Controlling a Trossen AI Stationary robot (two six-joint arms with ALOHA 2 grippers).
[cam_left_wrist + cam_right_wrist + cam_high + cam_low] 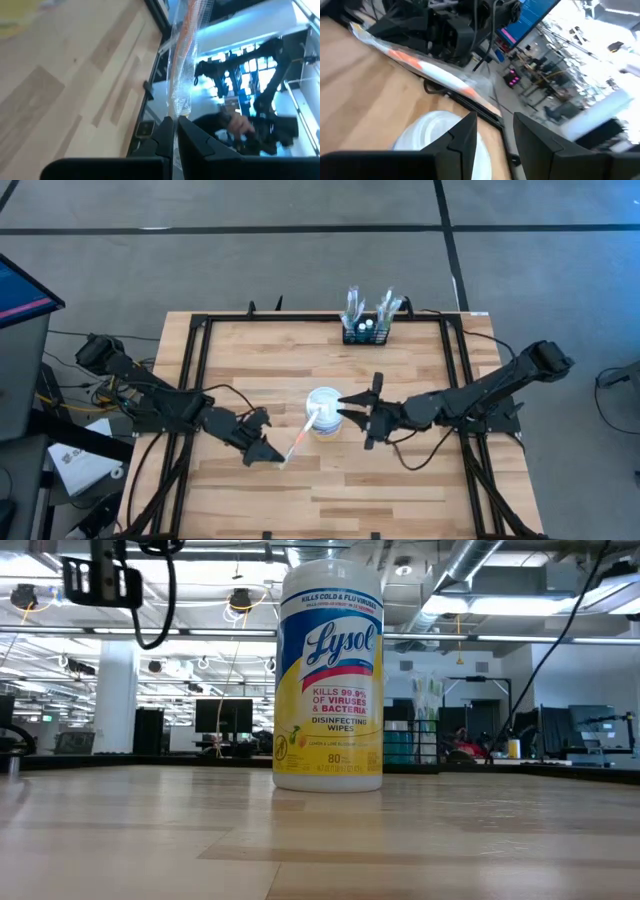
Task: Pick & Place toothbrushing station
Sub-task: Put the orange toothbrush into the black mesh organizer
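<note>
The left gripper [268, 450] pinches a light, crinkly wrapped toothbrush [302, 434] by its end, the right gripper [352, 418] gapes beside the tub [322, 411], and the rigid rack [365, 330], best gripped by a wall, sits at the table's far edge.

A grey concrete floor [300, 260] crossed by dark lines surrounds the light butcher-block wooden surface [330, 480]; exposed silver ceiling ducts [470, 570] run overhead.

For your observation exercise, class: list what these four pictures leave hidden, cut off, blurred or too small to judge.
- Black rack, high view: its compartments are too small to count; the low view shows it only partly, behind the wipes tub.
- Wrapped toothbrush, left wrist view: cut off by the picture's edge, held by the left gripper.
- Right gripper, right wrist view: contact with the tub's lid is unclear.
</note>
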